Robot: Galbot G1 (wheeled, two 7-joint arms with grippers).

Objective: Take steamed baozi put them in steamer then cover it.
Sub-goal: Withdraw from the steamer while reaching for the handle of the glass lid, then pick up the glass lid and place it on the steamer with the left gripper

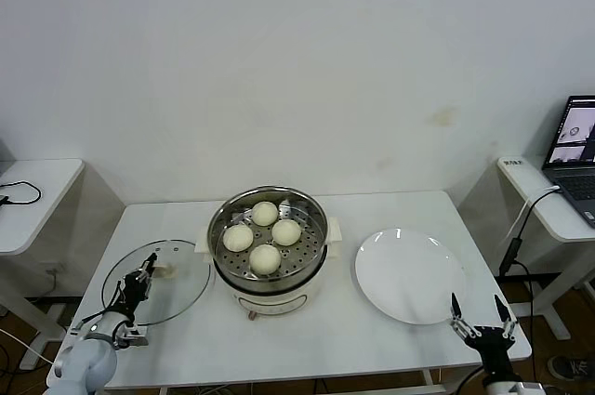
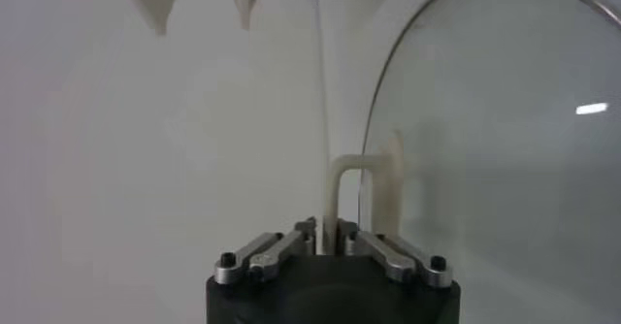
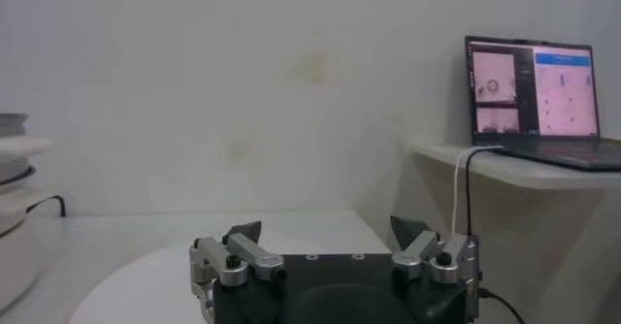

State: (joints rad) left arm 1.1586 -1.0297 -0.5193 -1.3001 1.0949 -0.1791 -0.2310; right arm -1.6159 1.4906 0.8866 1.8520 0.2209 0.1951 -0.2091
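Cover point(image 1: 156, 282): clear glass disc, metal rim, cream handle point(image 1: 165, 271); lying flat on worktop point(image 1: 372, 335) at 9 o'clock from steamer point(image 1: 268, 244), just beside it. Judged rigid, brittle, fairly heavy for its thickness, slick on the glass face. Hold at the handle only; avoid glass and rim.

Left gripper point(image 1: 144, 276), at the handle: jaws closed on it, seen in left wrist view as the cream loop point(image 2: 364, 195) pinched between them. Narrow hold, so tilt or swing on lifting likely; level carry advised.

Steamer at worktop centre, uncovered, four steamed baozi point(image 1: 264, 237) inside; soft, easily dented.

White plate point(image 1: 410, 275) at 3 o'clock from steamer.

Right gripper point(image 1: 481, 313) at plate's 5 o'clock edge, idle, jaws wide apart, holding nothing.
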